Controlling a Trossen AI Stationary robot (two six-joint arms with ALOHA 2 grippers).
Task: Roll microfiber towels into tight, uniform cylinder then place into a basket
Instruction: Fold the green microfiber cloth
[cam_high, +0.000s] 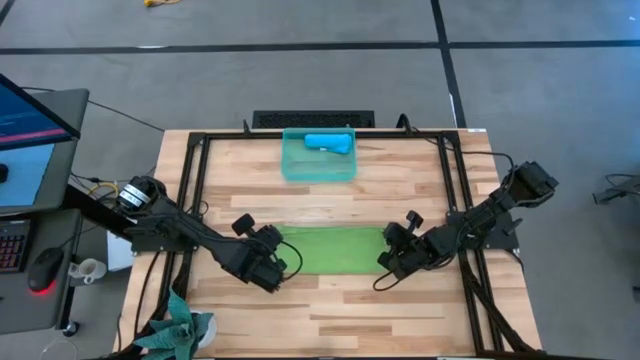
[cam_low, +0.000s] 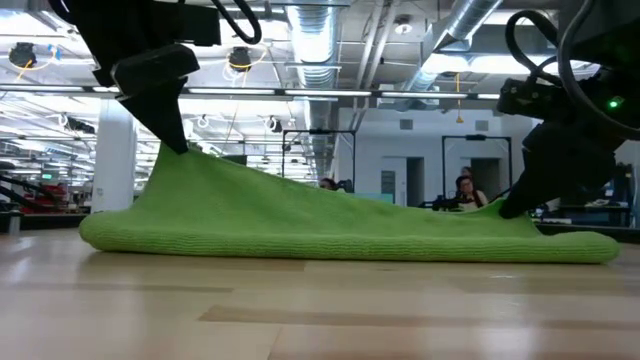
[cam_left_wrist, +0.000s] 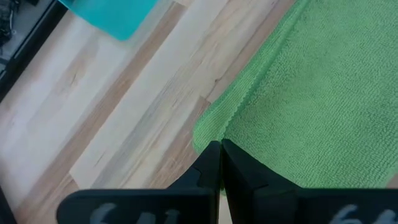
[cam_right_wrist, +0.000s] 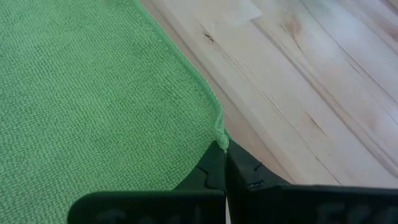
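A lime green microfiber towel (cam_high: 332, 250) lies spread across the middle of the wooden table. Its long near edge (cam_low: 340, 245) rests on the wood. My left gripper (cam_high: 282, 262) is shut on its left-end corner. My right gripper (cam_high: 386, 262) is shut on its right-end corner. The left corner is raised higher than the right. At the far middle stands the see-through teal basket (cam_high: 296, 165), holding a rolled sky-blue towel (cam_high: 330, 142). My left gripper pinches the towel's left corner (cam_left_wrist: 208, 134) between its two fingers, where the hemmed edge turns. The fingers slant down from the table's left. That corner is lifted (cam_low: 185, 155) and the cloth slopes down from it to the table. My right gripper pinches the towel's right corner (cam_right_wrist: 219, 127) between its two fingers, at the hem. The fingers slant down from the table's right. The corner is raised only a little (cam_low: 505, 212), and only the near part of the cloth lies on the wood.
Black frame rails (cam_high: 195, 190) run along the table's left, right and far sides. A keyboard (cam_high: 312, 119) lies beyond the basket. A teal artificial plant (cam_high: 180, 330) sits at the near left corner. Bare wood lies between towel and basket. People sit in the room behind (cam_low: 465, 190).
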